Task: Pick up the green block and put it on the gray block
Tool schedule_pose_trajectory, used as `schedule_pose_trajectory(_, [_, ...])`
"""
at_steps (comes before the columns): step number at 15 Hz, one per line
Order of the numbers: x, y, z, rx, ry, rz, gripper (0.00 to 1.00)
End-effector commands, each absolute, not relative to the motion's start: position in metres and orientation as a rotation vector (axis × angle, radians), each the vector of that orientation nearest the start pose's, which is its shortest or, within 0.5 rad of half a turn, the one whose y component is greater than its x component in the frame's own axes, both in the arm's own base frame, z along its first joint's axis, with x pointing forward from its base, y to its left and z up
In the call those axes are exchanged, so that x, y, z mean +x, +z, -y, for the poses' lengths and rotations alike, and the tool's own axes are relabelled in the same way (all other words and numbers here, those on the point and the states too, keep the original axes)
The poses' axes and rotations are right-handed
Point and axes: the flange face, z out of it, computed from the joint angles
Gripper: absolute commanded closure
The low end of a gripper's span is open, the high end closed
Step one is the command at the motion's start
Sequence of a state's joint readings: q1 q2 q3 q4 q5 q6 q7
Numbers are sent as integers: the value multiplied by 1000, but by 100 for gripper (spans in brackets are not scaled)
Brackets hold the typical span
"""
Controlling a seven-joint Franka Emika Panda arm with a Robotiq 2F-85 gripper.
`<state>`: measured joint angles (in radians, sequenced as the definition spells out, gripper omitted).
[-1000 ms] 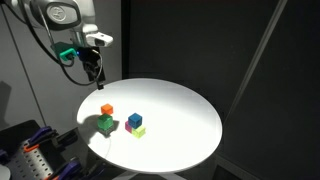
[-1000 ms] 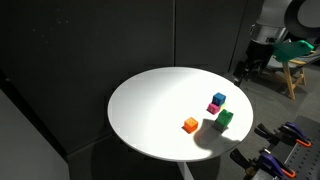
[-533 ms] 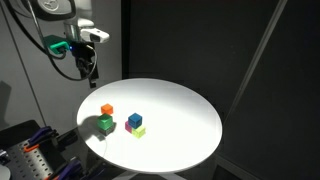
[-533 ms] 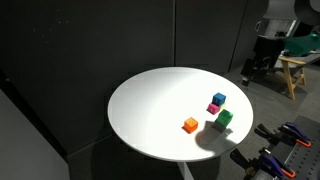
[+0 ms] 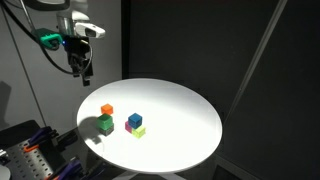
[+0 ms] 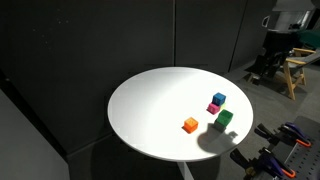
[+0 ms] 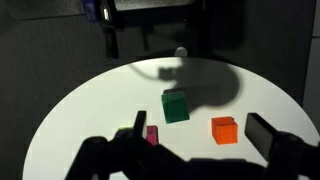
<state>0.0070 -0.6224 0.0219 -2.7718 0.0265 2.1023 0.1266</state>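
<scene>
The green block (image 5: pixel 106 124) sits on the gray block on the round white table (image 5: pixel 180 105), next to an orange cube (image 5: pixel 107 109). It also shows in the other exterior view (image 6: pixel 224 120) and in the wrist view (image 7: pixel 175 106). My gripper (image 5: pixel 83 68) hangs high beyond the table's edge, far from the blocks; it also shows at the frame edge (image 6: pixel 262 70). In the wrist view its fingers (image 7: pixel 205 135) are wide apart and empty. I can make out the gray block under the green one in both exterior views.
A blue cube (image 5: pixel 134 119), a lime cube (image 5: pixel 139 131) and a magenta cube (image 6: pixel 214 108) are clustered near the green block. The orange cube (image 7: pixel 224 129) lies right of it in the wrist view. Dark curtains surround the table; a wooden stool (image 6: pixel 295 75) stands aside.
My arm has risen and drawn away from the table, outward past its edge. The blocks have not moved.
</scene>
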Motion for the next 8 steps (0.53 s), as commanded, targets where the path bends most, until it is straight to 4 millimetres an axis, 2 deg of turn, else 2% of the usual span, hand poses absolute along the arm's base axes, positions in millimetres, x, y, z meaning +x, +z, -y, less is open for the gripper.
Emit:
schedule_pose_trajectory(1, [331,388,-10,-3129,77,-174,0])
schedule_pose_trajectory(8, [329,392,-9,-3128,73,-165,0])
